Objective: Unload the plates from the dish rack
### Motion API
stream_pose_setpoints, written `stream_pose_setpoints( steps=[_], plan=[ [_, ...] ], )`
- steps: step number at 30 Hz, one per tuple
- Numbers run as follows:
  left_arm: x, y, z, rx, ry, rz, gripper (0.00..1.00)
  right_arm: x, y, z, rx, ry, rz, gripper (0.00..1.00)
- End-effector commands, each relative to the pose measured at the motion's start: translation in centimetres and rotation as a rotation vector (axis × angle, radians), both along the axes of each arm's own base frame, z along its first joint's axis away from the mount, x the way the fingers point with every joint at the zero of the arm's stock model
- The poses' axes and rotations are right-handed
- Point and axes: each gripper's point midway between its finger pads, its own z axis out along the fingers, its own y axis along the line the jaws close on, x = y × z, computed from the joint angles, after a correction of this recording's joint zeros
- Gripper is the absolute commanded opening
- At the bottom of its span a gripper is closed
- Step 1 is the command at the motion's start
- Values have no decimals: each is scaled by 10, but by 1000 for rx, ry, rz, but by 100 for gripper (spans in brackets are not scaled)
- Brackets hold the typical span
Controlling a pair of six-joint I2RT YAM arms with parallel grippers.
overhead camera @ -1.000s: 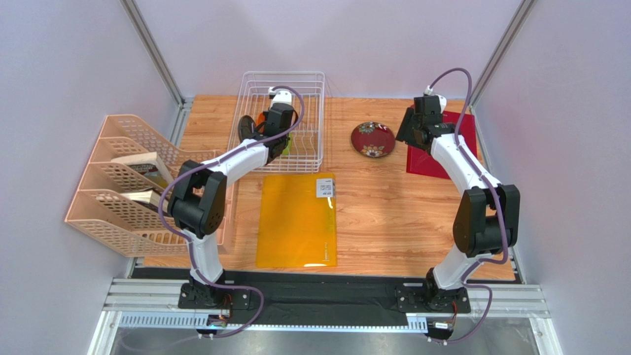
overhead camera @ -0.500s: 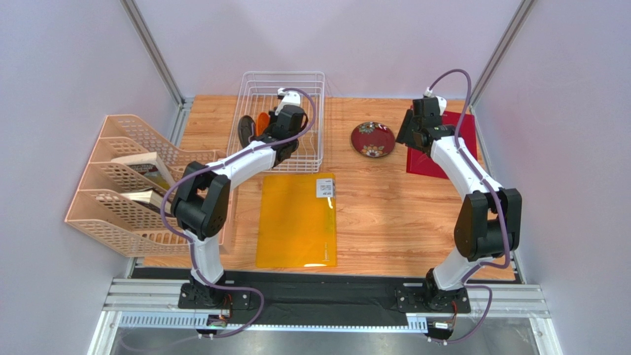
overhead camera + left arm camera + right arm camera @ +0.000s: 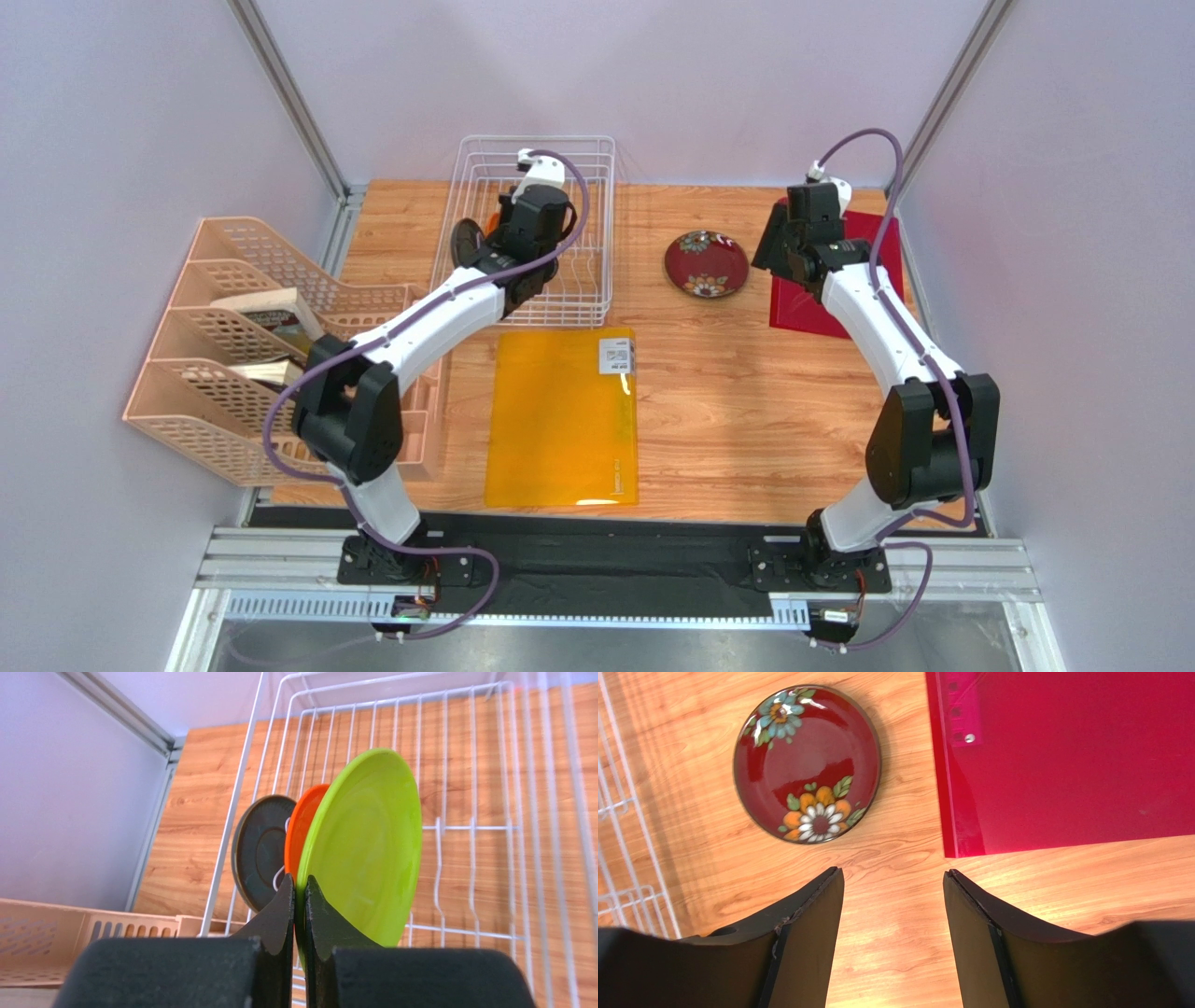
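The white wire dish rack (image 3: 601, 157) stands at the back of the table. My left gripper (image 3: 300, 882) reaches into it from above and is shut on the lower rim of the lime green plate (image 3: 368, 847), which it is lifting out of the rack. Right behind it stand the orange plate (image 3: 306, 820) and the dark grey plate (image 3: 258, 850), both among the rack's wires (image 3: 477, 827). The dark red floral plate (image 3: 706, 263) lies flat on the wood right of the rack. My right gripper (image 3: 892, 876) hangs open above bare wood just beside that plate (image 3: 807, 763), holding nothing.
A flat red mat (image 3: 1067, 763) lies right of the floral plate. A translucent orange folder (image 3: 561, 420) lies at the table's centre front. A beige slotted organizer (image 3: 211, 364) with books stands at the left edge. Grey walls close in on three sides.
My left gripper's jaws have closed the last bit onto the green plate's rim, and its wrist has risen, lifting the plate. The right arm has barely moved.
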Motion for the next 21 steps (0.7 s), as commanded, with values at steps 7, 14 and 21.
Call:
stream_pose_setpoints(
  steps=[7,14,21],
  plan=[
    [-43,-67,66,-423,-6,-347,0,13,100,51,409,-177,391,60],
    [-62,-127,59,-688,68,-575,0,15,152,64,695,-238,605,61],
    [-54,-148,52,-759,85,-616,0,8,162,47,766,-203,646,61]
  ],
)
